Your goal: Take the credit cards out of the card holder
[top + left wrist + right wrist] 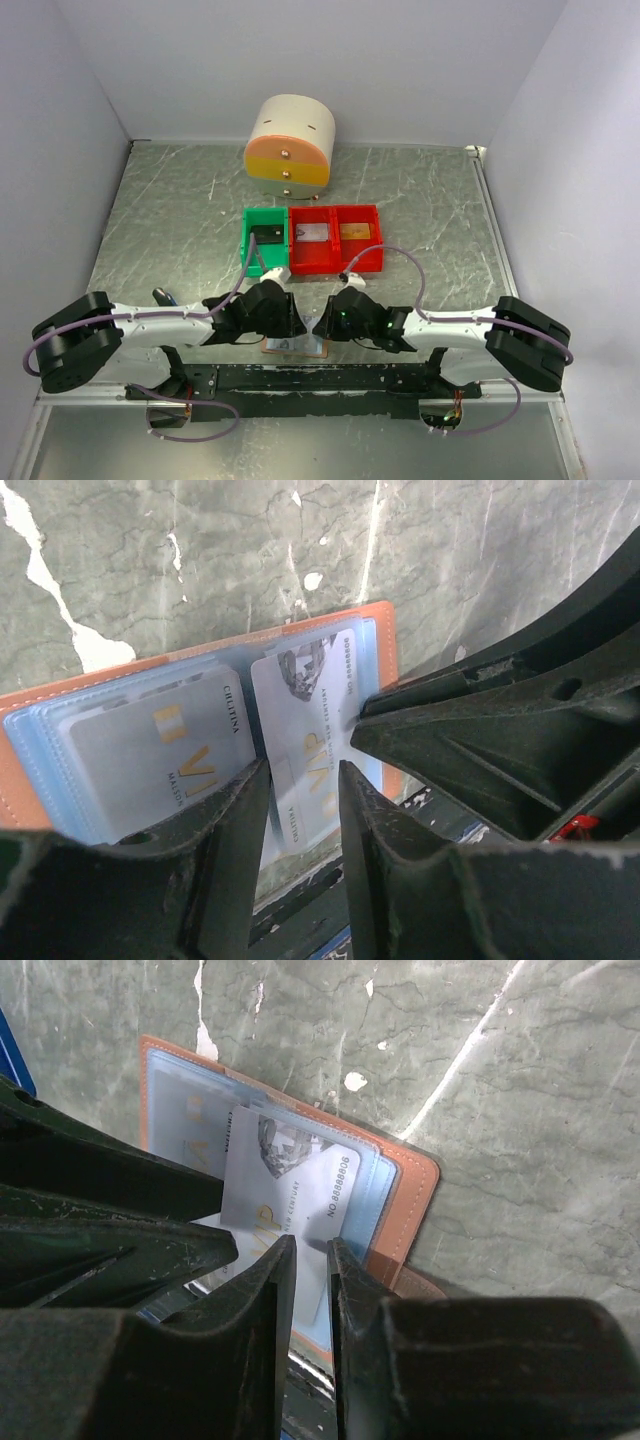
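Note:
The card holder (296,347) lies open at the table's near edge between both arms; it is tan-orange (300,626) with pale blue pockets (410,1188). One silvery credit card (300,705) marked VIP sits skewed, partly out of its pocket (300,1182). A second card (150,750) stays in the left pocket. My left gripper (303,770) is open, its fingers straddling the skewed card's near end. My right gripper (312,1245) is nearly closed, with its tips down on that card; it also shows from the right in the left wrist view (362,720). In the top view the grippers (285,322) (326,322) hide most of the holder.
A green bin (249,240) and two red bins (312,260) (378,240) stand just behind the grippers, one holding a pale card (312,233). A round cream-and-orange drawer unit (290,145) stands further back. A small blue-black stick (163,296) lies by the left arm.

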### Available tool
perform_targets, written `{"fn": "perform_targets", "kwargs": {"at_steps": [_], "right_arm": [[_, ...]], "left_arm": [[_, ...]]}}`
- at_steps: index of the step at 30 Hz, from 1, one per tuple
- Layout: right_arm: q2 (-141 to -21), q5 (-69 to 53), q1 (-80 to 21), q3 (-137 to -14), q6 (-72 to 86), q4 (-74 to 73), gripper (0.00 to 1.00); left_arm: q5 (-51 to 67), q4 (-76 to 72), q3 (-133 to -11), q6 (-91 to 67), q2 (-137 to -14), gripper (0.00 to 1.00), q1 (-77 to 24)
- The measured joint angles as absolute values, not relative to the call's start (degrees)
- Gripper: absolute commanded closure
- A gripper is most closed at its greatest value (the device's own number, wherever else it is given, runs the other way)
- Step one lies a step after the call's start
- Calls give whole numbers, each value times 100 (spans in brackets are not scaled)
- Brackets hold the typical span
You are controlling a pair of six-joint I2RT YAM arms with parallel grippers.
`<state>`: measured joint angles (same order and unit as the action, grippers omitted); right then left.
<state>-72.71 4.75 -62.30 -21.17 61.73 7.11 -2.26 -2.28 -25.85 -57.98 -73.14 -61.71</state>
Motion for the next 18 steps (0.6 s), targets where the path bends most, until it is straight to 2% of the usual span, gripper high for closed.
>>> {"fn": "perform_targets", "kwargs": {"at_steps": [11, 16, 18], "right_arm": [[-7137, 495, -6230, -1898, 6410, 950, 78], [-7074, 504, -6230, -1865, 6434, 921, 78], [-7054, 515, -6230, -1855, 6451, 913, 78]], "left_arm": [[-117, -1015, -2008, -6193, -7146, 65, -6171], [-80, -1133, -1986, -6219, -7157, 75, -6171], [-78, -1297, -1887, -6281, -7172, 76, -6169]]}}
